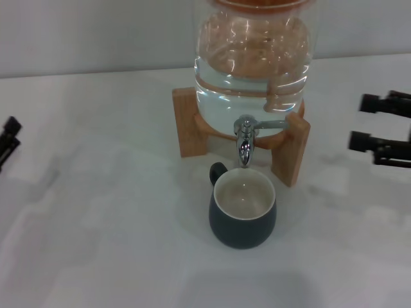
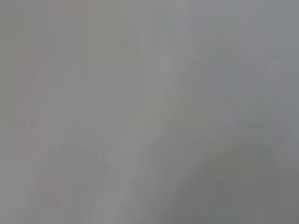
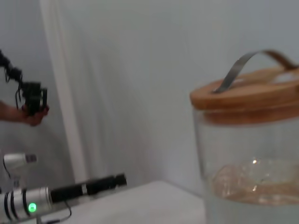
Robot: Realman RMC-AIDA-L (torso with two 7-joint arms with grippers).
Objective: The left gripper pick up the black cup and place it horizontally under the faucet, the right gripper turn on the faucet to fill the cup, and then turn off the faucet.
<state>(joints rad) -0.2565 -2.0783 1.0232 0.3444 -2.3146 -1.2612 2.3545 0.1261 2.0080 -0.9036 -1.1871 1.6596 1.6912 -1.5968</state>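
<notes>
Only rightward, jar's wooden lid (image 3: 247, 100), left gripper (image 3: 105, 183).

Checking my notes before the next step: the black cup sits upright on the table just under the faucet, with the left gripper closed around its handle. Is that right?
Not quite. The black cup does stand upright under the faucet, but nothing holds it. The head view shows the left gripper far off at the table's left edge, and the right gripper off to the right.

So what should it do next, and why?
Probably reach the right hand, open and off to the right, in toward the faucet and its lever: the black cup already stands upright under it and looks empty. The left hand sits far left.
</notes>
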